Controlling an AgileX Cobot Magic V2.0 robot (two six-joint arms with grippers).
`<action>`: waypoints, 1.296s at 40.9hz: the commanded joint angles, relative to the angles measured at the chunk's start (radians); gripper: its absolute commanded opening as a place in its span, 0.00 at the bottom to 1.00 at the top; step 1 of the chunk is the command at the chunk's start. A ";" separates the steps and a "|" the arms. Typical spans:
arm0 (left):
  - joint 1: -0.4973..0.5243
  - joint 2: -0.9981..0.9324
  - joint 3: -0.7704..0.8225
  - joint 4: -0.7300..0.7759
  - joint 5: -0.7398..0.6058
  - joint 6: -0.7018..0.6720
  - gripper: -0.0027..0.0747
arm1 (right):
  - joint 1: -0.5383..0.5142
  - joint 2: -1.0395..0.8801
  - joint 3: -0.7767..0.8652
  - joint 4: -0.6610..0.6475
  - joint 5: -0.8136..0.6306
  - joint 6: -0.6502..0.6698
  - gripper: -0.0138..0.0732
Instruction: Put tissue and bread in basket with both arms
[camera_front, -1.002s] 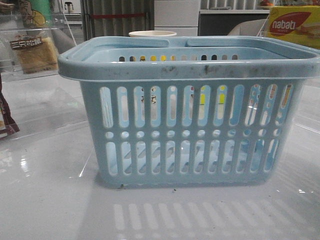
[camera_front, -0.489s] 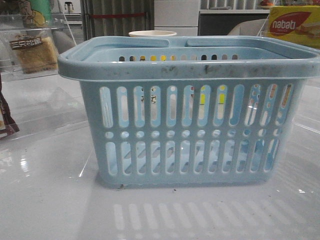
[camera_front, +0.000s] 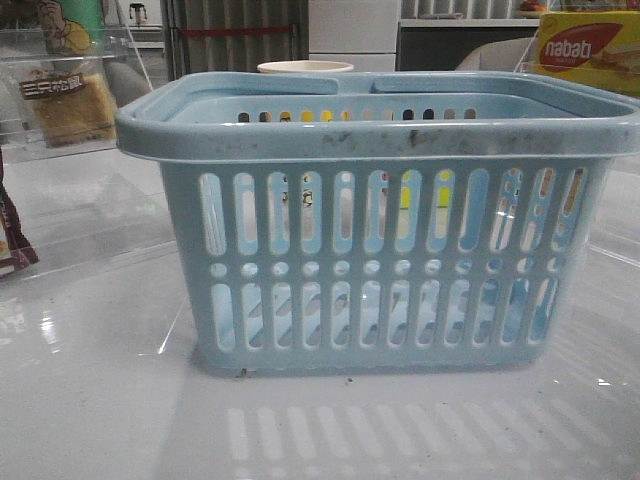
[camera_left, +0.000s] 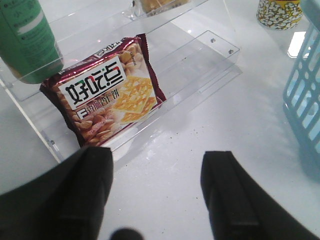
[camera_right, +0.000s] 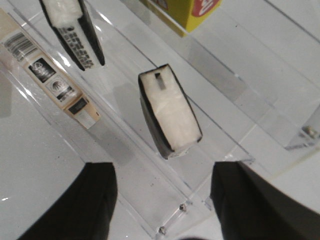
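The light blue basket (camera_front: 380, 260) fills the middle of the front view, and its slotted wall (camera_left: 305, 95) shows beside my left gripper. The bread (camera_front: 68, 105), golden-brown in a clear bag with a dark label band, lies on a clear shelf at the far left. My left gripper (camera_left: 159, 167) is open over bare table in front of that shelf. The tissue (camera_right: 170, 112), a whitish pack with black sides, stands on a clear stand just ahead of my open right gripper (camera_right: 162, 175). A second similar pack (camera_right: 70, 32) stands farther along. Neither gripper holds anything.
A dark red snack packet (camera_left: 107, 92) and a green bottle (camera_left: 27, 40) rest on the clear acrylic shelf (camera_left: 200, 55) by my left gripper. A patterned cup (camera_left: 280, 12) stands beyond the basket. The yellow nabati box (camera_front: 590, 50) sits at the back right, near a beige carton (camera_right: 50, 75).
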 joint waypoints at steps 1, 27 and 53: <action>-0.003 0.004 -0.037 -0.009 -0.084 -0.006 0.62 | -0.010 -0.002 -0.054 -0.020 -0.062 -0.009 0.76; -0.003 0.004 -0.037 -0.009 -0.084 -0.006 0.62 | -0.010 0.102 -0.065 -0.075 -0.184 -0.009 0.46; -0.003 0.004 -0.037 -0.009 -0.084 -0.006 0.62 | 0.096 -0.210 -0.065 0.013 -0.036 -0.009 0.39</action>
